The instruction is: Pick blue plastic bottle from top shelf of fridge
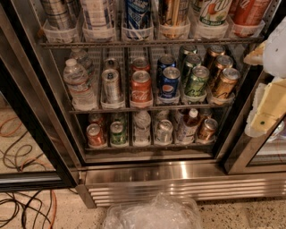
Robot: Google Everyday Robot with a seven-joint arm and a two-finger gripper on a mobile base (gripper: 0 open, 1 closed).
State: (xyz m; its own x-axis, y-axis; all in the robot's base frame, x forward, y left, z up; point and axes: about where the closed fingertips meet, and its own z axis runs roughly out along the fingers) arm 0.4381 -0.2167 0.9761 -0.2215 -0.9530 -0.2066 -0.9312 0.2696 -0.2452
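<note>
The fridge (178,176) stands open in front of me, with black frames and a ribbed steel base. The top shelf (147,44) runs along the upper edge of the view, fronted by clear cup-like trays. The blue plastic bottle (96,13) stands in the third tray from the left; only its lower part with the blue printed label shows. My gripper (268,107) is a white and cream shape at the right edge, level with the middle rack, well right of the bottle and below it. It holds nothing that I can see.
Beside the bottle stand a pale-labelled container and a gold-brown one (137,13). The middle rack holds a water bottle (78,82) and soda cans (140,87). Crumpled clear plastic (152,214) lies on the floor, cables (18,156) lie at left, and a glass door (257,156) stands at right.
</note>
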